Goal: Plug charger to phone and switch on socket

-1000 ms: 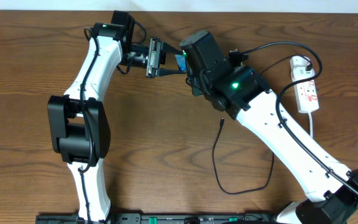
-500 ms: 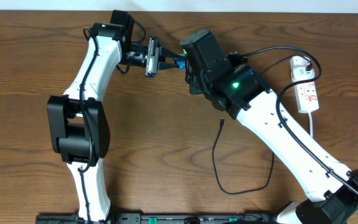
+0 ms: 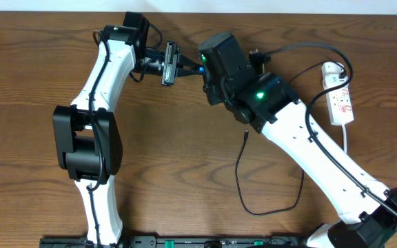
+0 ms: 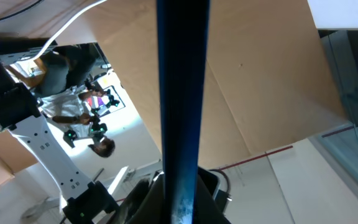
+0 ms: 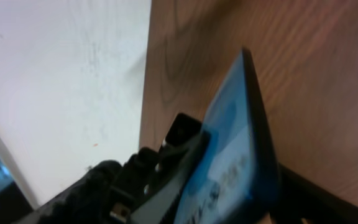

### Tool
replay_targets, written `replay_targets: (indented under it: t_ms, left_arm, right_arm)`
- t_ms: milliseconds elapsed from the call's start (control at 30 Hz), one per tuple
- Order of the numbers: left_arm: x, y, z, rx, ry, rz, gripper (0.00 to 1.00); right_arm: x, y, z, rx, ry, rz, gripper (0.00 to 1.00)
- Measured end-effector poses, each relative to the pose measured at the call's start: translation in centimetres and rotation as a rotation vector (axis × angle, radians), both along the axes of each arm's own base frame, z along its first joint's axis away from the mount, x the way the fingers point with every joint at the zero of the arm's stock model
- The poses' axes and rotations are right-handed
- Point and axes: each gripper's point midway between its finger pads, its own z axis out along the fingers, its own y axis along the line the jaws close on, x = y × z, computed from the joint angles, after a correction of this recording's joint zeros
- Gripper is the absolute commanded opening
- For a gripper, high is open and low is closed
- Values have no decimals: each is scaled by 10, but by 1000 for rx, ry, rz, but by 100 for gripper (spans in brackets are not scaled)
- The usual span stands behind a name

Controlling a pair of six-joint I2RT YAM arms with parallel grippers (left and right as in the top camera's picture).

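Note:
The phone (image 3: 200,69) is held off the table at the back, between the two wrists, showing only as a sliver of blue from above. My left gripper (image 3: 185,67) is shut on it. The left wrist view shows its dark blue edge (image 4: 182,93) running straight up from the jaws. My right gripper (image 3: 209,70) stands open around the phone's other end, and its blue screen (image 5: 229,149) slants up the middle of the right wrist view. The charger (image 3: 238,180) lies loose on the table, its plug tip (image 3: 245,136) by my right arm. The socket (image 3: 341,103) lies at the far right.
A white cord (image 3: 345,141) runs down from the socket toward the right arm's base. A thick black cable (image 3: 302,49) arcs from the right wrist back along the right arm. The left arm's elbow (image 3: 87,141) stands at the left.
My left gripper has closed onto the phone. My right gripper has opened off it, and its wrist has shifted slightly toward the back.

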Motion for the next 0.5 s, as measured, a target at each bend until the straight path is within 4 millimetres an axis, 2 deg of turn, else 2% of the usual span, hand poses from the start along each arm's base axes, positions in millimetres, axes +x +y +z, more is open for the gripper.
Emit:
replay_targets:
  t_ms: [100,200,267,300,367,433,500]
  left_arm:
    - [4,-1,0,-9,-71,-2,7]
    - [12,-2,1,-17,-179,-2,7]
    - [20,-2,-1,-6,-275,1,7]
    - [25,-2,-4,7,-330,4,7]
    - [34,-1,-10,48,-437,13,7]
    - [44,6,-25,146,-518,32,7]
    - [55,16,-41,254,-578,49,7]
  right_arm:
    - [14,-23,4,-145,-56,113,99]
    - [24,-50,10,-218,-85,207,99]
    - [27,-78,13,-276,-89,283,99]
    - [26,-99,13,-314,-78,317,99]
    - [13,-133,1,-383,-7,405,99]
    - [0,-166,-12,-435,75,468,84]
    - [-21,-186,-27,-454,179,520,81]
